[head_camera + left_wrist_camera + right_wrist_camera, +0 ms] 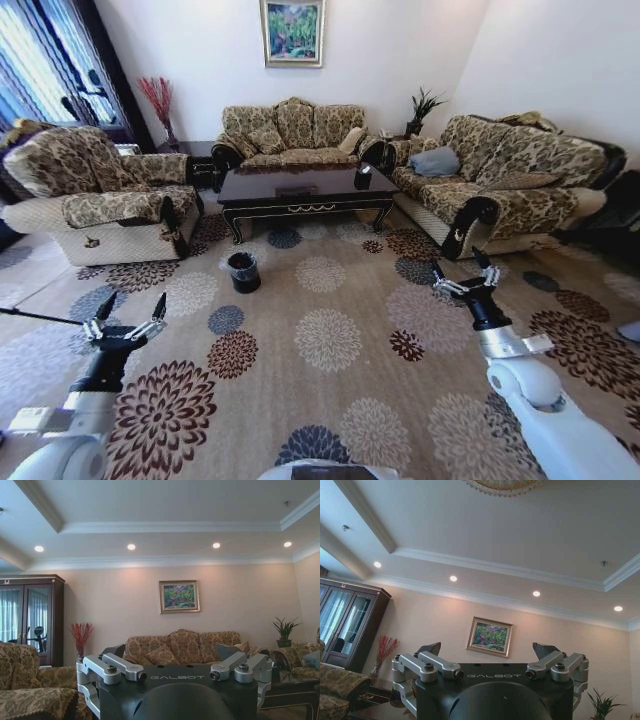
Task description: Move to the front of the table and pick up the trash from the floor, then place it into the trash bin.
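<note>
head view: trash bin (243,271) on patterned carpet (330,340) before dark counter (300,190), sofas (290,130) around; contents unclear. left tool (127,310) and right tool (466,270) raised, both spread wide, grasping nothing. wrist views: painting (179,596) on wall.

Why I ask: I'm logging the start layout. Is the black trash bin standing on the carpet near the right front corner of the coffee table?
Not quite: the head view shows the trash bin on the carpet near the coffee table's left front corner.
</note>
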Controlling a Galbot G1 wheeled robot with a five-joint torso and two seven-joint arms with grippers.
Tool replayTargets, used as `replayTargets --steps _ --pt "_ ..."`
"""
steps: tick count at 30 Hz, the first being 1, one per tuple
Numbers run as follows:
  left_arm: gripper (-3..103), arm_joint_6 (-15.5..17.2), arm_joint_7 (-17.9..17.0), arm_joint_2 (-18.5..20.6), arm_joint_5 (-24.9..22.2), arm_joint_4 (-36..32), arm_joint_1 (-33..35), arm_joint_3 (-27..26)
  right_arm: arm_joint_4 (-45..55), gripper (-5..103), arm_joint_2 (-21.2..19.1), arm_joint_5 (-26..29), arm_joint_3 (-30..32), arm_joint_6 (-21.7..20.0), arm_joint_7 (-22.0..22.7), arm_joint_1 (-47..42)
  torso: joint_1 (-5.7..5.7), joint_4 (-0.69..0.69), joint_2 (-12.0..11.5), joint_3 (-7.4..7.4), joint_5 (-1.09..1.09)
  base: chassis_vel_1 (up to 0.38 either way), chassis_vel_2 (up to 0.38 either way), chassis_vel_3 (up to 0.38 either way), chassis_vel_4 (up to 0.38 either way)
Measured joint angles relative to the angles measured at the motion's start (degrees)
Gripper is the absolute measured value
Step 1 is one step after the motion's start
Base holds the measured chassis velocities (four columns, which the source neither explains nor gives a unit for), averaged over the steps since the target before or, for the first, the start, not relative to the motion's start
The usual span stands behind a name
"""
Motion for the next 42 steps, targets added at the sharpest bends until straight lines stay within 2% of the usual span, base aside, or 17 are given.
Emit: replayTargets --steps 13,34,42 --pt "100 0.1 0.0 0.3 -0.5 0.3 -0.2 -0.4 -0.4 100 -0.2 0.1 -0.2 -0.1 0.1 0.3 1.55 0.00 3.4 1.79 0.00 0.000 0.000 0.000 0.000" --pt "100 0.3 0.0 0.3 -0.5 0.2 -0.4 -0.3 -0.3 100 -0.1 0.1 -0.2 -0.1 0.8 0.4 4.69 0.00 10.3 5.59 0.00 0.000 0.000 0.000 0.000" --pt "100 0.2 -1.2 0.3 -0.5 0.3 -0.8 0.1 -0.2 100 0.0 0.0 -0.2 -0.1 0.7 0.2 5.60 0.00 12.3 6.70 0.00 0.000 0.000 0.000 0.000"
